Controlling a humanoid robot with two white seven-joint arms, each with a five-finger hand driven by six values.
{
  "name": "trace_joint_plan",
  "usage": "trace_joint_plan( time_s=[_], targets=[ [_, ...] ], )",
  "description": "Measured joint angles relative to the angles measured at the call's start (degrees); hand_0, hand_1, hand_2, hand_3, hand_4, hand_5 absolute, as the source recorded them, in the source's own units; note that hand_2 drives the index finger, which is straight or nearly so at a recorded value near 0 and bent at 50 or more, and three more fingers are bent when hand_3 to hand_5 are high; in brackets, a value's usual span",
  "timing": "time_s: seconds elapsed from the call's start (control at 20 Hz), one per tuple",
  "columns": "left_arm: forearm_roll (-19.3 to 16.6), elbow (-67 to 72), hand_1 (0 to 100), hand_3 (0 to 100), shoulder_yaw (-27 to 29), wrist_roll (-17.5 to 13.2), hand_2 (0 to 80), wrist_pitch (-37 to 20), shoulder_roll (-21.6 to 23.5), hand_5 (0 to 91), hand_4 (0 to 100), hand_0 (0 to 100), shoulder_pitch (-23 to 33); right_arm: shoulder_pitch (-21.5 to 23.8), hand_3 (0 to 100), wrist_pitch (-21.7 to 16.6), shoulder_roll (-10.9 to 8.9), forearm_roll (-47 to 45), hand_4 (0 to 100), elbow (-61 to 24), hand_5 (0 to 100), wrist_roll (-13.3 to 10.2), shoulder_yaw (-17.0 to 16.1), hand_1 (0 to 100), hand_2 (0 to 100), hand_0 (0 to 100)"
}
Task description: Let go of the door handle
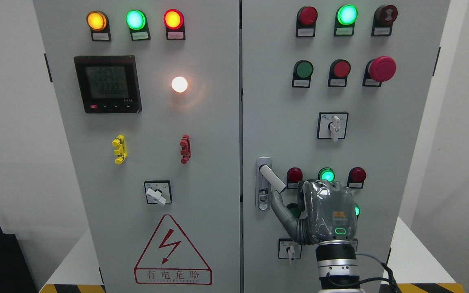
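Note:
The silver door handle (272,177) sits on the left edge of the cabinet's right door (283,122). Its lever is swung out and slants down to the right from its lock plate (263,195). My right hand (296,192) comes up from the bottom edge, back of the hand toward me, just right of and below the lever. The thumb (280,207) is spread out, with its tip right under the lever's free end. The fingers (320,188) are loosely bent toward the panel and hold nothing. The left arm is not visible.
The right door also carries indicator lamps, push buttons, a red emergency stop (382,68) and rotary switches (334,127). The left door (157,122) has a meter (107,84), lit lamps, a selector (157,194) and a red warning triangle (172,252). A white table edge (415,252) flanks the cabinet.

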Motion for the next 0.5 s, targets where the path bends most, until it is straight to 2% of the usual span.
trace_joint_plan(
  time_s=[0.5],
  targets=[
    [0.0, 0.0, 39, 0, 0.0, 0.0, 0.0, 0.0, 0.0, 0.0, 0, 12, 0.0, -0.3, 100, 0.0, -0.04, 0.0, 94, 0.0, 96, 0.3, -0.4, 14, 94, 38]
  ],
)
